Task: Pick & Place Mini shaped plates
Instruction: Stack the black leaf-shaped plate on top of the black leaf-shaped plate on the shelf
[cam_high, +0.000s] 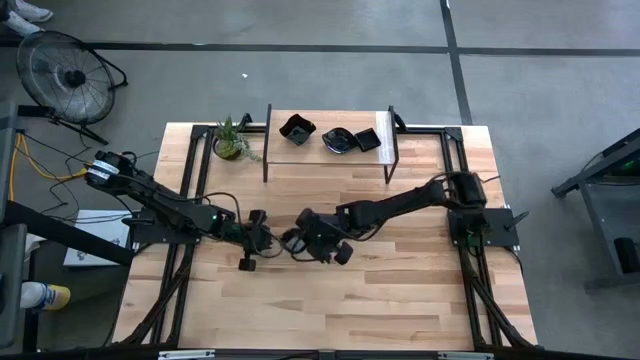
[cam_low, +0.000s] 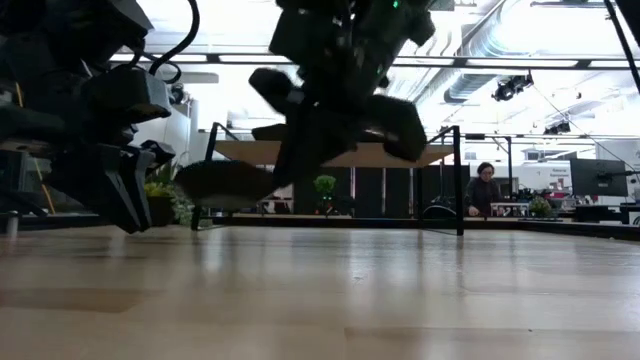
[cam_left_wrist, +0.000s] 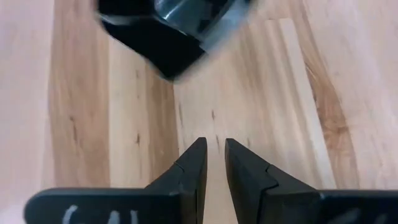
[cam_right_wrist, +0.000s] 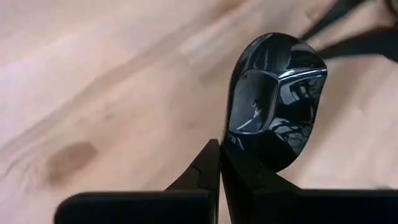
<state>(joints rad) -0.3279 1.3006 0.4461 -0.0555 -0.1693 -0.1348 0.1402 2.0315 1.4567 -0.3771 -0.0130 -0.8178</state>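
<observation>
Mid-worktop (cam_high: 400, 290), we saw the right hand (cam_right_wrist: 219, 163) clenched on the rim of a rounded black mini plate (cam_right_wrist: 273, 99), held clear of the wood. The shelf rack (cam_high: 330, 135) lay far beyond; the left hand (cam_left_wrist: 212, 163), slightly parted and empty, waited alongside.

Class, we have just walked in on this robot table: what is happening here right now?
The right gripper is shut on the rim of a glossy black mini plate, holding it above the middle of the wooden table. The left gripper is beside it, low over the table, holding nothing, fingers slightly apart. Three more black plates sit on the rack at the back, near a small potted plant.
</observation>
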